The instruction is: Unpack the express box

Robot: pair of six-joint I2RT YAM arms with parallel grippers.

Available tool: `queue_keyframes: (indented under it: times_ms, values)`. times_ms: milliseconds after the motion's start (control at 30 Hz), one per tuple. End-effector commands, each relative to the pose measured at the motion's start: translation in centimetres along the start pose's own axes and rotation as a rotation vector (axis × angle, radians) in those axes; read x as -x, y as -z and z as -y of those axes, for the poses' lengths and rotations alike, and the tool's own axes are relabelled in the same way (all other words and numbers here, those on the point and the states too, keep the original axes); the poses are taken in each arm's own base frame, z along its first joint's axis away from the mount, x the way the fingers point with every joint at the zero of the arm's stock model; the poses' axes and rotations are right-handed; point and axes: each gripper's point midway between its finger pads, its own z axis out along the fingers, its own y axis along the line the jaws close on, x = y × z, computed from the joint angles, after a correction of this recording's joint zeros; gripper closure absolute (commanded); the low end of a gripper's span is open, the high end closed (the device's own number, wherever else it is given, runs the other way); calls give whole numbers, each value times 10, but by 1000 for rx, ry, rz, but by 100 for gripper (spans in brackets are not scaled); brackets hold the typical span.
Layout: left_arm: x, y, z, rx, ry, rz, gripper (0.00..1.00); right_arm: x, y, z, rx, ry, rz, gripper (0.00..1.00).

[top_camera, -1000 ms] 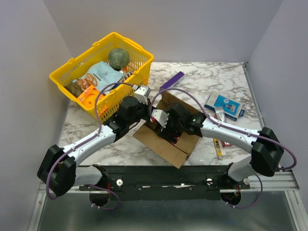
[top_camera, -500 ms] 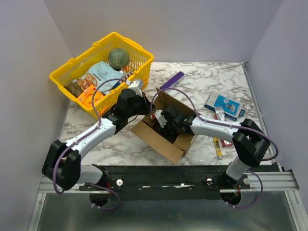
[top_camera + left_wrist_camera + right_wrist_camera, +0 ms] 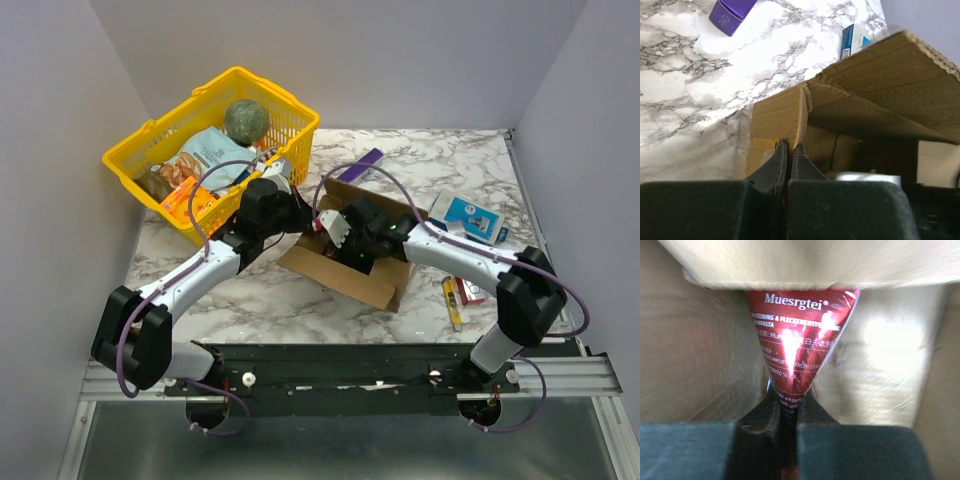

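The left claw (image 3: 788, 159) pinches the brown cardboard express box (image 3: 875, 92); the right claw (image 3: 785, 409), pinching a glossy red packet (image 3: 796, 340), should withdraw straight.

Red pack (image 3: 796, 340) top hid behind express box (image 3: 805, 262) flap; sm. print blurred.
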Motion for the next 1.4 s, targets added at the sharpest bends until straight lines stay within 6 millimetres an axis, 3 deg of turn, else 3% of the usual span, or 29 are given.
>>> queue_keyframes:
  times_ms: [0, 33, 167, 300, 400, 433, 500, 533, 567, 600, 633, 667, 700, 767, 1033, 1167, 1200, 1233, 1300, 1333, 1367]
  values:
    - [59, 0, 26, -64, -3, 170, 100, 77, 88, 1, 59, 59, 292, 97]
    - [61, 0, 25, -61, -6, 171, 100, 86, 109, -1, 58, 82, 353, 100]
    - [66, -2, 25, -59, -31, 172, 100, 95, 142, 4, 43, 125, 469, 100]
    - [70, -5, 30, -78, -74, 167, 100, 109, 178, 28, 25, 92, 611, 100]
    - [70, -13, 32, -93, -106, 148, 100, 126, 208, 14, 123, 200, 732, 100]
    - [68, -19, 30, -95, -120, 135, 100, 120, 210, 5, 158, 261, 713, 100]
    - [81, -21, 34, -96, -197, 130, 100, 114, 210, 11, 104, 413, 696, 100]
    - [83, -26, 30, -79, -210, 120, 95, 103, 203, 13, 102, 430, 646, 99]
    - [86, -28, 31, -88, -226, 113, 77, 97, 199, 17, 81, 487, 616, 100]
    - [93, -27, 48, -165, -263, 91, 58, 93, 193, 18, 90, 485, 588, 99]
    - [89, -35, 46, -186, -259, 49, 39, 90, 194, 18, 94, 474, 577, 100]
    - [89, -37, 50, -211, -256, 22, 32, 91, 194, 17, 99, 444, 579, 100]
    - [92, -35, 58, -251, -249, 0, 2, 92, 195, 18, 97, 435, 581, 100]
    - [88, -30, 64, -339, -215, -47, 1, 95, 196, 21, 78, 438, 597, 100]
    - [80, -9, 54, -341, -244, -29, 1, 106, 194, 33, 29, 437, 622, 100]
    - [81, -4, 46, -314, -284, -15, 1, 110, 177, 56, -38, 361, 574, 99]
    - [82, -4, 43, -296, -293, -7, 1, 109, 163, 62, -35, 346, 534, 100]
    - [83, -3, 42, -288, -299, -3, 1, 114, 167, 71, -68, 337, 522, 100]
    - [97, 1, 38, -233, -345, 43, 1, 116, 159, 88, -112, 307, 463, 100]
    - [107, 5, 36, -205, -362, 77, 1, 117, 162, 90, -116, 293, 446, 100]
    - [119, 12, 38, -185, -380, 119, 1, 132, 178, 99, -160, 293, 467, 100]
